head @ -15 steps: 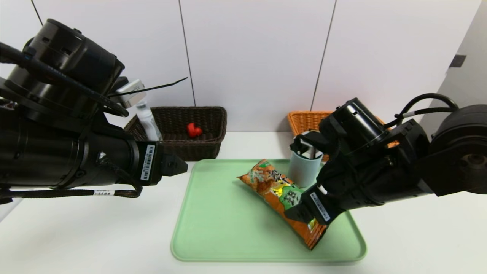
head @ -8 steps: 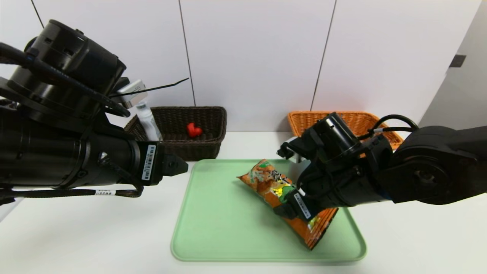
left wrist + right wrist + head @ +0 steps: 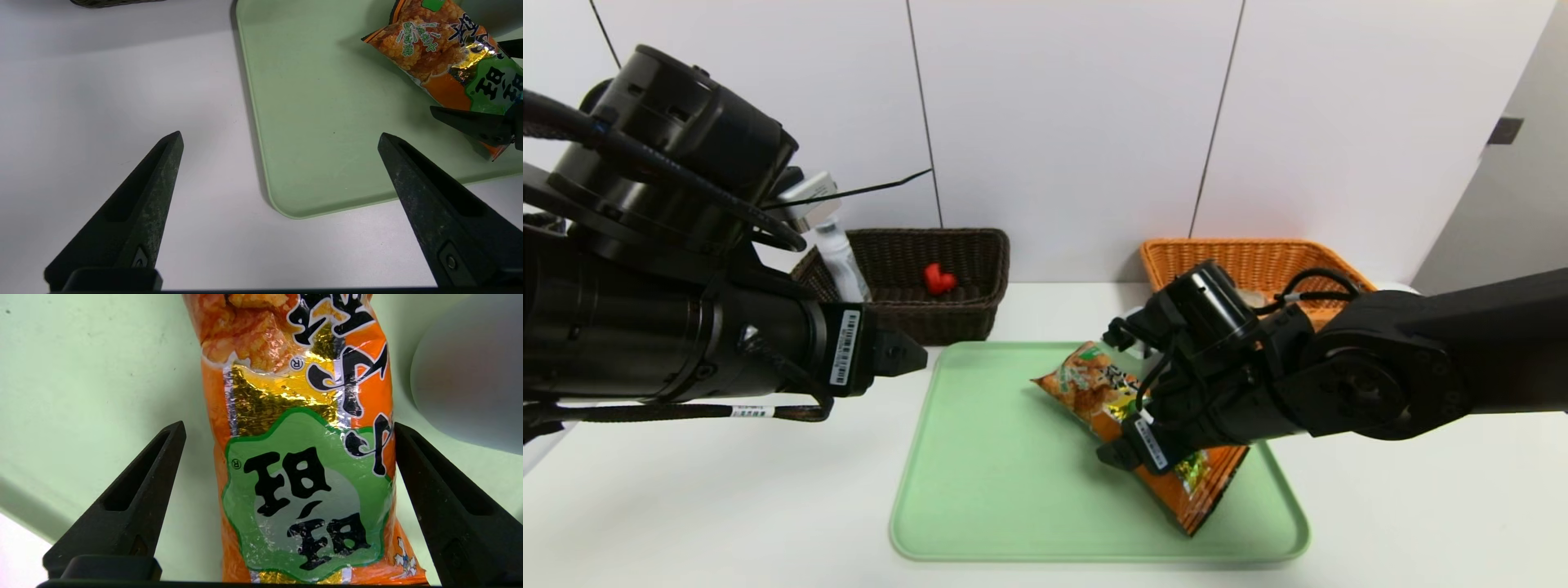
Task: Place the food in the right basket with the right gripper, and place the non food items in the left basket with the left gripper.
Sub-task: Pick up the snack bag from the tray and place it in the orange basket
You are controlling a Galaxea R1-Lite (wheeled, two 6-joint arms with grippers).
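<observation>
Since a moment ago the right gripper [image 3: 286, 428] has come down and forward over the green tray [image 3: 980, 490], so it now hides the blue-grey cup [image 3: 470, 375] from the head view. Its fingers [image 3: 143, 482] stand wide apart, one on each side of the orange snack bag [image 3: 1094, 384], which lies slantwise on the tray; I cannot tell whether they touch it. The left gripper [image 3: 282, 139] has stayed put above the tabletop [image 3: 686, 506] by the tray's left edge, fingers spread and holding nothing. At the back, the dark brown left basket [image 3: 964, 245] holds the red toy [image 3: 939, 279] and the clear bottle [image 3: 837, 257]. The orange right basket [image 3: 1258, 257] sits behind the right arm.
</observation>
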